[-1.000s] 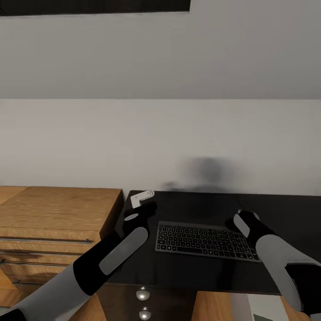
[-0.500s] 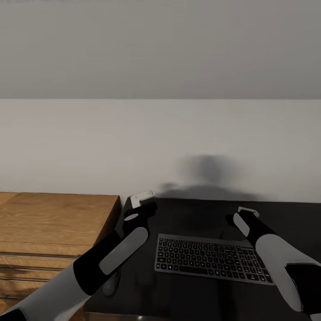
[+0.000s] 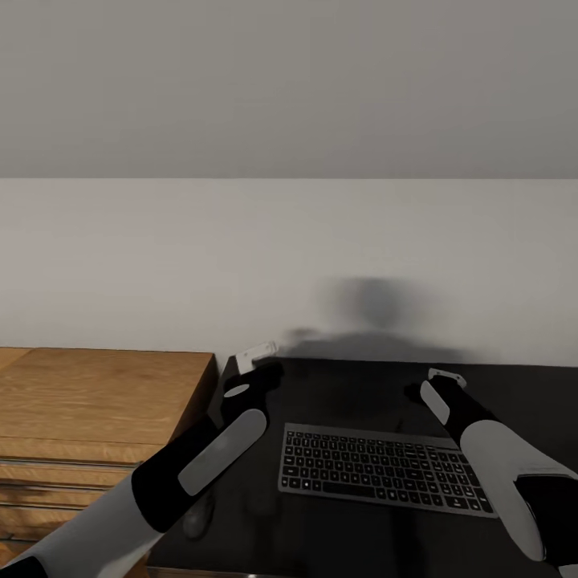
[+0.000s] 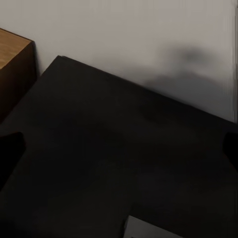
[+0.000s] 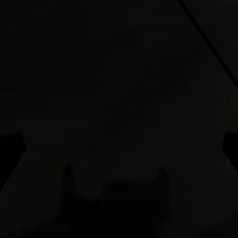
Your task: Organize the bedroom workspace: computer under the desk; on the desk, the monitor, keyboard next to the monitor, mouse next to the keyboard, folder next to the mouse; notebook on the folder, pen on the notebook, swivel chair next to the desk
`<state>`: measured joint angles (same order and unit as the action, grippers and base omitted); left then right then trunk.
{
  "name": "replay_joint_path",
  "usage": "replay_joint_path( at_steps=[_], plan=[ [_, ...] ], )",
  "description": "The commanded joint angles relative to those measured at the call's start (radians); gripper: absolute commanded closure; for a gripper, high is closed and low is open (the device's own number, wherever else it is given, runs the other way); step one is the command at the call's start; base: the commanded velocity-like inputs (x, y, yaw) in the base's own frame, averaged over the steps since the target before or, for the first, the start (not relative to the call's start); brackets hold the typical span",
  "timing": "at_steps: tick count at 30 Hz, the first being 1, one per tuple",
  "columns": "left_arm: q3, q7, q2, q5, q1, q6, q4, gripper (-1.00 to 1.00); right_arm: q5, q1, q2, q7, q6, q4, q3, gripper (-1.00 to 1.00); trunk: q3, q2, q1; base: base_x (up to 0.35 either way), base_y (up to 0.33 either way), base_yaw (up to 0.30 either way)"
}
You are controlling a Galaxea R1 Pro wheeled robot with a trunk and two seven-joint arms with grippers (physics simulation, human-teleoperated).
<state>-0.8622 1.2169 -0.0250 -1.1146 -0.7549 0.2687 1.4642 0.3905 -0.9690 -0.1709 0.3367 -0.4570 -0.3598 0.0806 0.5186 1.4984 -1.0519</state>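
You are facing the desk (image 3: 361, 514), a glossy black top running from the centre to 3 o'clock of the head view, backed by a plain pale wall (image 3: 289, 257) under a sloped grey ceiling (image 3: 289, 80). A blurred shadow darkens the wall at about 1 o'clock. The keyboard (image 3: 384, 468) lies flat on the desk between your two arms, near its front edge. A low light-wood unit (image 3: 88, 401) stands just beside the desk at 9 o'clock.

Your left gripper (image 3: 258, 357) hovers above the desk's back-left corner; its fingers sit wide apart at the frame edges in the wrist view, holding nothing. Your right gripper (image 3: 446, 377) hovers behind the keyboard's right end (its wrist view is nearly black), fingers likewise spread, nothing between them.
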Motion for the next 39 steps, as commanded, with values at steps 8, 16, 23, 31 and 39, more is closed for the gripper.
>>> replay_joint_path(
  at_steps=[8,16,23,31,39],
  plan=[
    [-0.001,0.006,0.0,-0.001,-0.001,0.01,0.035,-1.0,0.011,0.0,-0.001,0.007,-0.009,0.001,0.008,-1.0,0.014,0.029,-0.015,0.0,0.0,0.0],
    [0.0,0.006,0.0,-0.001,-0.001,0.01,0.037,-1.0,0.011,0.0,-0.001,0.008,-0.014,0.003,0.01,-1.0,0.039,0.085,-0.046,0.0,0.0,0.0],
    [0.0,0.006,-0.001,-0.002,-0.001,0.01,0.036,-1.0,0.011,0.0,0.0,0.012,-0.014,0.005,0.011,-1.0,0.045,0.099,-0.054,0.0,0.0,0.0],
    [0.0,0.006,-0.002,-0.006,-0.001,0.01,0.033,-1.0,0.011,0.0,0.001,0.016,-0.015,0.007,0.011,-1.0,0.045,0.099,-0.054,0.0,0.0,0.0],
    [0.0,0.006,-0.01,-0.007,-0.001,0.01,0.018,-1.0,0.01,0.0,0.001,0.018,-0.02,0.017,0.012,-1.0,0.045,0.099,-0.054,-0.084,0.0,0.0]
  ],
)
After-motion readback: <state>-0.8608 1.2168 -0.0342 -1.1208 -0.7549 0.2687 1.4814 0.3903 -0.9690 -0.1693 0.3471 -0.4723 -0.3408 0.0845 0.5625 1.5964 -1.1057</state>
